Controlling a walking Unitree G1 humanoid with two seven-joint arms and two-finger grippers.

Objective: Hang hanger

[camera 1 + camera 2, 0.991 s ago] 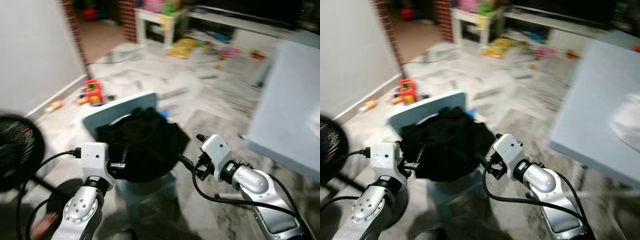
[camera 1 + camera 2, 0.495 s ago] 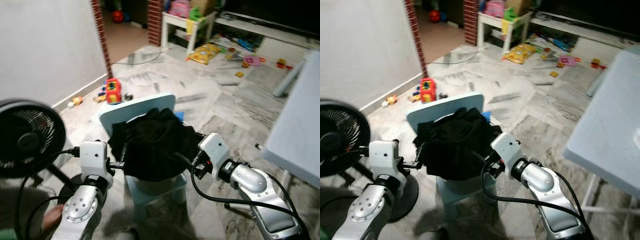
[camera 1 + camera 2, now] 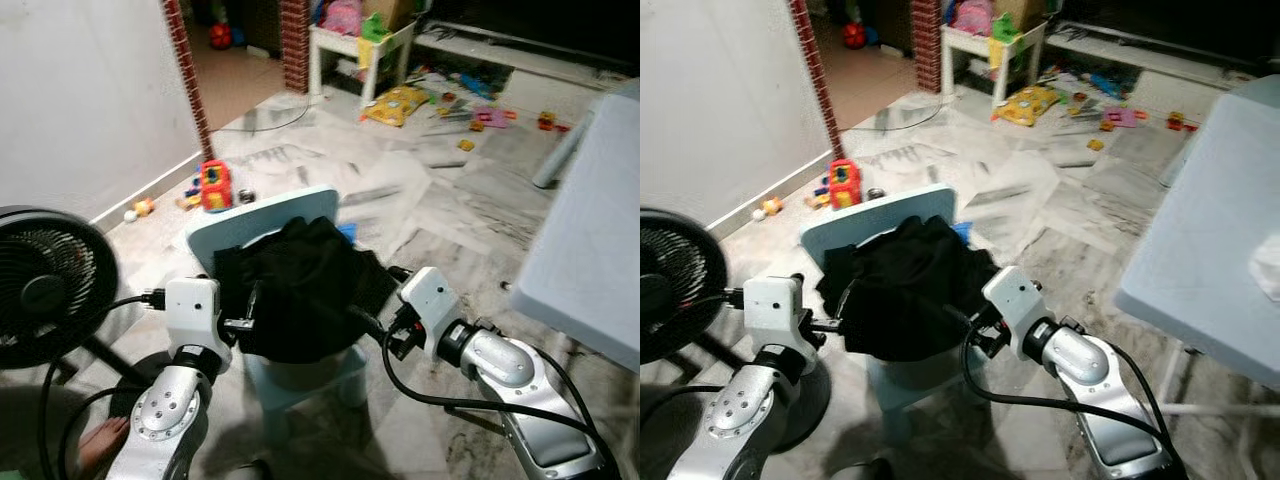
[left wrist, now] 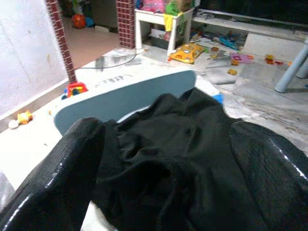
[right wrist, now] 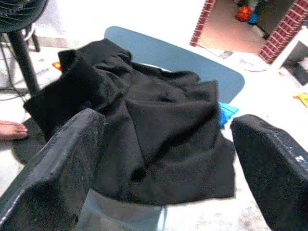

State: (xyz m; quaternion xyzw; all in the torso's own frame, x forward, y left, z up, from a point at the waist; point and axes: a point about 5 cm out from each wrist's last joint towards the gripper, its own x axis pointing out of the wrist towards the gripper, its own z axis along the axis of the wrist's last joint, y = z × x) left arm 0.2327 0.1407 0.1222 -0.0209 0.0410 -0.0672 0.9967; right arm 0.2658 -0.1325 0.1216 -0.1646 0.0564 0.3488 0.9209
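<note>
Ahead of both end effectors lies a marble floor (image 3: 420,200) strewn with toys, with a pale grey counter (image 3: 600,240) off to the right end effector's outer side and a black standing fan (image 3: 45,285) on the left one's outer side. Directly between and just beyond the two end effectors stands a small light-blue chair (image 3: 260,215), placed squarely in reach, probably because the robot has faced it to work on what it carries. Heaped over the seat and against the backrest is a black garment (image 3: 295,290), crumpled rather than spread. No hanger can be made out; if there is one, it is likely buried in the cloth.

The left end effector (image 4: 163,178) is spread wide, its two fingers framing the garment just in front of them without touching it. The right end effector (image 5: 163,168) is likewise spread, flanking the cloth from the other side, near but apart. Both seem held level and open so as to close in on the bundle from either side. A bare foot (image 3: 95,440) of a person shows by the left arm.
</note>
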